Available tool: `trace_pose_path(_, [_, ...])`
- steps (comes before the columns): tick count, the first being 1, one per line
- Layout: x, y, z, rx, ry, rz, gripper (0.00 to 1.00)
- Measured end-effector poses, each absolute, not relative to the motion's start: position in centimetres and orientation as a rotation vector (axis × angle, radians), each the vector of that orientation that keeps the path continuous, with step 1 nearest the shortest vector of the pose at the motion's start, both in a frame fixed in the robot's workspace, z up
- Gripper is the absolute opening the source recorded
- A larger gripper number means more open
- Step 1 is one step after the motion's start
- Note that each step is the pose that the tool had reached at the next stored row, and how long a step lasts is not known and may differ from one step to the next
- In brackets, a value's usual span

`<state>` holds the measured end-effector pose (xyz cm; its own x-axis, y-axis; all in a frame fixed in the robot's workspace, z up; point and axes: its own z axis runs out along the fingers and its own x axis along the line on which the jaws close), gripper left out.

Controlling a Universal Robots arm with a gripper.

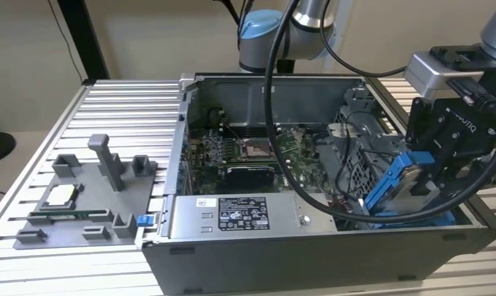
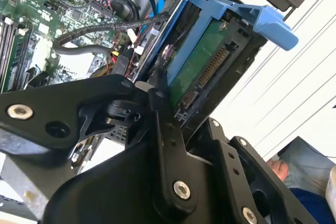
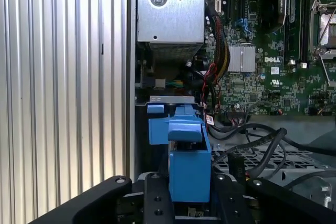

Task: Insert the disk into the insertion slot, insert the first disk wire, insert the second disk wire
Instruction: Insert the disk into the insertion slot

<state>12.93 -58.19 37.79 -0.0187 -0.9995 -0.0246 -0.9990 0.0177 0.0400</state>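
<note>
Blue-framed disk tilts, clamped between the jaws of the gripper; seemingly at the mouth of the slot.

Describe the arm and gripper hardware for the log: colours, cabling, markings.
The arm has silver-grey tubes and a light-blue joint cap. Thick black cables loop down from it. A silver-grey block sits above the black, boxy gripper, which carries white lettering. Its fingers are black metal linkages with silver screw heads.

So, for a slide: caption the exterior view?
The gripper holds the tilted disk at the insertion slot inside the open computer case.
</note>
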Motion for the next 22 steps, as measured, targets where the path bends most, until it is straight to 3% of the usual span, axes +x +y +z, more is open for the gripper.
trace_pose_path(22, [12.63,-58.11,38.35,2.207,-2.246,-0.089,0.00])
